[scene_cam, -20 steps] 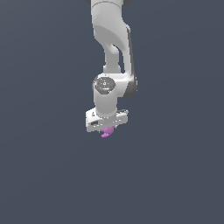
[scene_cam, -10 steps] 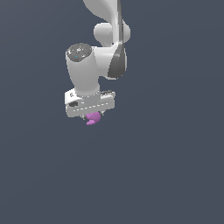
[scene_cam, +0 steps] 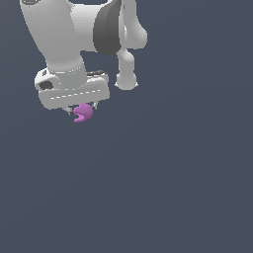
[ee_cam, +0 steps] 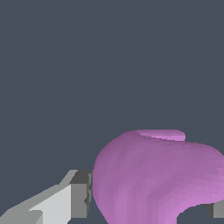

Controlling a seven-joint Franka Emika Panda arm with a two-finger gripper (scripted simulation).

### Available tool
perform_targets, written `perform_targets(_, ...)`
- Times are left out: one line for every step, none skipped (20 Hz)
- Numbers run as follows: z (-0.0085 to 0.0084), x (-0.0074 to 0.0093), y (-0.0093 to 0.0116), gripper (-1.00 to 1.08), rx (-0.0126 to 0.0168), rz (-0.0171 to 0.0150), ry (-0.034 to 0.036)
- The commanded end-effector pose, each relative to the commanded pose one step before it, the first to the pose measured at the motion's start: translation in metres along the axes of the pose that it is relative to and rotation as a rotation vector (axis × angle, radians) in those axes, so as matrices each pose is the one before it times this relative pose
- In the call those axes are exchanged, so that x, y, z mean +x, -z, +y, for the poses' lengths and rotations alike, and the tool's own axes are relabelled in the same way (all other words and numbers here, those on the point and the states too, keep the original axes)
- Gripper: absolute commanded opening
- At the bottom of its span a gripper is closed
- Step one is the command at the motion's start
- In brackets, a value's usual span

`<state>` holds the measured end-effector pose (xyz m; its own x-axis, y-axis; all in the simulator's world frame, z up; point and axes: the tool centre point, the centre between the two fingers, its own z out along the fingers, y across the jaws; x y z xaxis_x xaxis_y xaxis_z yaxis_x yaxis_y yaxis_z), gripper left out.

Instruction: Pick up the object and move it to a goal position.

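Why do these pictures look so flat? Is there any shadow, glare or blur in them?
Exterior view: sharp, evenly lit render on a plain slate background; no cast shadow or glare, only soft shading on the white arm and the end effector. Wrist view: the purple object sits in the lower right of the frame, crisp enough to show faceted shading, cut off at the picture's edge.

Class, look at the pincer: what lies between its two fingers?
The purple object fills the gap between the pincer fingers; the wrist view shows it best.
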<state>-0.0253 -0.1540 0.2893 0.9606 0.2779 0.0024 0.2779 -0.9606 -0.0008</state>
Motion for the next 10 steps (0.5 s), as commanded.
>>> perform_targets(0.01289, -0.00677, 0.02232, -1.0, 0.00095, -0.0011, 0.00089)
perform_targets(0.00453, -0.00192, 0.00746, -1.0, -0.00047, -0.00049, -0.00015)
perform_targets(0.00426, -0.00182, 0.00696, -1.0, 0.0, 0.0, 0.0)
perform_targets(0.00393, -0.00163, 0.00637, -1.0, 0.0, 0.0, 0.0)
perform_targets(0.0036, -0.00145, 0.00578, -1.0, 0.0, 0.0, 0.0)
perform_targets(0.00314, -0.00119, 0.00521, -1.0, -0.00057, -0.00037, -0.00011)
perform_targets(0.00295, -0.0011, 0.00464, -1.0, 0.0, 0.0, 0.0)
perform_targets(0.00262, -0.00094, 0.00408, -1.0, 0.0, 0.0, 0.0)
perform_targets(0.0023, -0.00077, 0.00353, -1.0, 0.0, 0.0, 0.0)
perform_targets(0.00184, -0.00053, 0.00301, -1.0, -0.00057, -0.00037, -0.00012)
